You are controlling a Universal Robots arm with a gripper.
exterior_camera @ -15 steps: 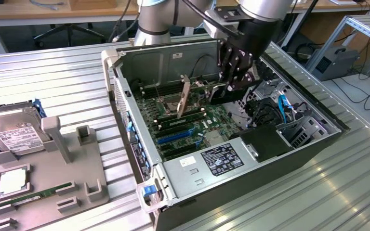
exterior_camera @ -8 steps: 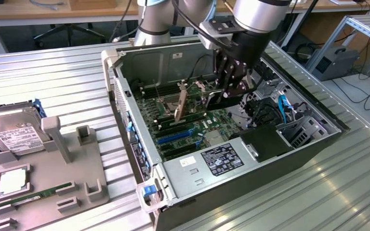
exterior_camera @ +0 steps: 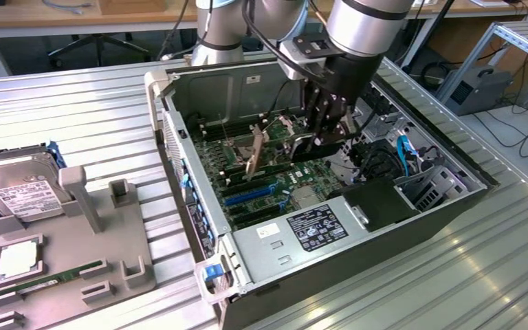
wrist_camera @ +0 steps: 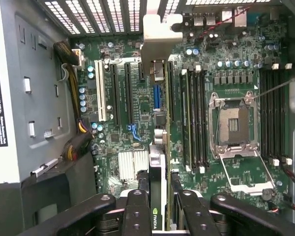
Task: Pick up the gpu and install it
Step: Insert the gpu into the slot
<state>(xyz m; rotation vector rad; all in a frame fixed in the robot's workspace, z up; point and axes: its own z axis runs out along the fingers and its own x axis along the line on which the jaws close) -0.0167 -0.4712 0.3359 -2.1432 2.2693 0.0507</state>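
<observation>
Fixture [exterior_camera: 71,254], grey, nearest on the ribbed metal surface [exterior_camera: 484,275], at the exterior view's left. Green memory stick [exterior_camera: 39,282] lies flat in it; hard drive [exterior_camera: 16,189] with a white label sits just behind.

Next back: open computer case [exterior_camera: 337,275] lying on its side, to the exterior view's right of the fixture. Power supply [exterior_camera: 315,227] fills its near end. Motherboard [exterior_camera: 273,182] lies beyond, facing up.

Pincer [exterior_camera: 324,137] is down inside the case over the motherboard, with the arm [exterior_camera: 365,27] coming in from above. It is pinching the gpu [wrist_camera: 157,191]: in the wrist view a finger [wrist_camera: 137,206] sits on each flat face, with the card sandwiched between.

Gpu orientation: on edge, faces upright, square to the motherboard. Long axis runs parallel to the board, from the pincer toward the vented wall [wrist_camera: 113,10] of the case. Silver bracket [wrist_camera: 160,34] is the far end and points at that wall, near it; the grip is at the opposite end. The card lines up alongside the expansion slots [wrist_camera: 125,93], with the open processor socket [wrist_camera: 236,123] on its other side. Cannot tell whether its lower edge touches a slot or hangs above it.

Farthest: wooden desk [exterior_camera: 90,14] behind the arm.
</observation>
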